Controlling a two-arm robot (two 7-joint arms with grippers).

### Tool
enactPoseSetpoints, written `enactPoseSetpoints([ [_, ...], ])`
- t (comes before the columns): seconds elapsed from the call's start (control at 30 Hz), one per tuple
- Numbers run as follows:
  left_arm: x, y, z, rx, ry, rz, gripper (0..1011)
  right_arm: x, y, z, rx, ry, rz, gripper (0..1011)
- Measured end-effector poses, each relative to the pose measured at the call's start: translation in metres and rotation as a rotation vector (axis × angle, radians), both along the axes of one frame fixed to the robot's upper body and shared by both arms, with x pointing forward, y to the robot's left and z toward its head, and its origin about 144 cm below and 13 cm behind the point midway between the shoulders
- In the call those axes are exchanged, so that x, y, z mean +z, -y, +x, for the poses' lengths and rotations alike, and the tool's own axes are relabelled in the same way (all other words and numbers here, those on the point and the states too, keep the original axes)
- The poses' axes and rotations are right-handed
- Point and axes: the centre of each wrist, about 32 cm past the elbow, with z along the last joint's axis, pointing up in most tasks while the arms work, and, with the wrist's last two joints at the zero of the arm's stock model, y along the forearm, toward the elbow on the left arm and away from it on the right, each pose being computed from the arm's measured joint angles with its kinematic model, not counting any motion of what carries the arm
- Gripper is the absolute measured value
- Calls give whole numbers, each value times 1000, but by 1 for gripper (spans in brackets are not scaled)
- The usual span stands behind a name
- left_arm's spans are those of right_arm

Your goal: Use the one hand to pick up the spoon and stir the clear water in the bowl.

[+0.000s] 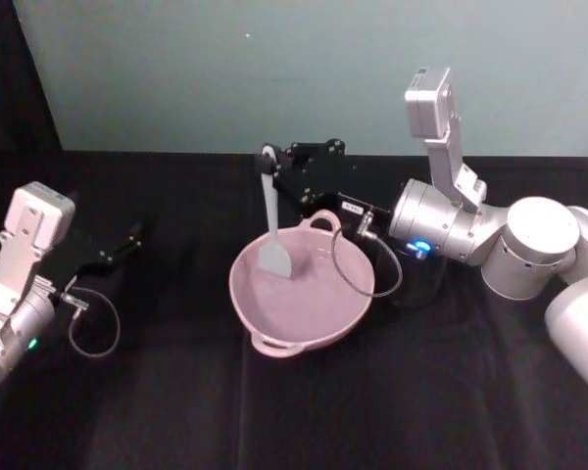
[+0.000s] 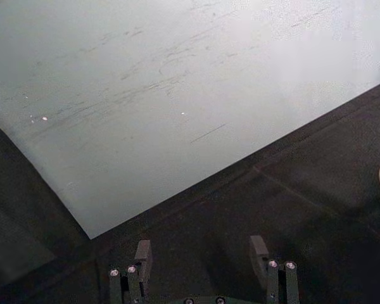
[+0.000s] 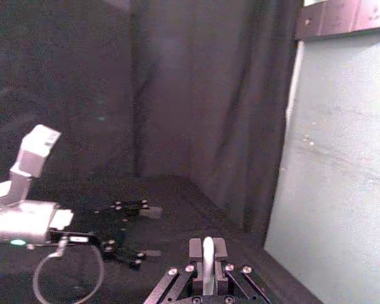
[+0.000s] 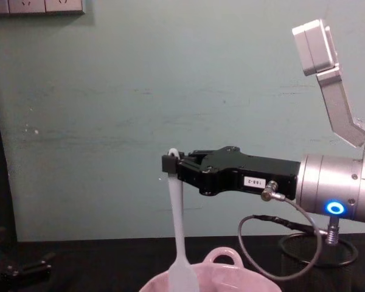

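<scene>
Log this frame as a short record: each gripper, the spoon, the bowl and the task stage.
right gripper: shut on the spoon's handle tip, over the bowl's far side
spoon: hangs near upright, blade down inside the bowl
bowl: pink, on the black cloth, loop handles at near and far rim
left gripper: open, holding nothing, on the robot's left, apart from the bowl
stage: spoon lifted, blade in the bowl; contact with the water cannot be told

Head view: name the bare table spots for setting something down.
Free: the table strip in front of the bowl, and the patch between the bowl and the open left tool. Crowded: behind and right of the bowl, under the right tool holding the spoon.
</scene>
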Motion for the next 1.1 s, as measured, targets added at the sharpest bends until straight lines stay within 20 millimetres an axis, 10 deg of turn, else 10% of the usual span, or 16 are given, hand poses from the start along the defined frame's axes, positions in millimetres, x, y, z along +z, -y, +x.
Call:
enactPoseSetpoints([
  [0.67,0,0,0,0,0,0,1011,14,43,-25,-7,16,-68,108],
  [1.1,0,0,0,0,0,0,1011,11,33,-46,89,-32,-7,108],
])
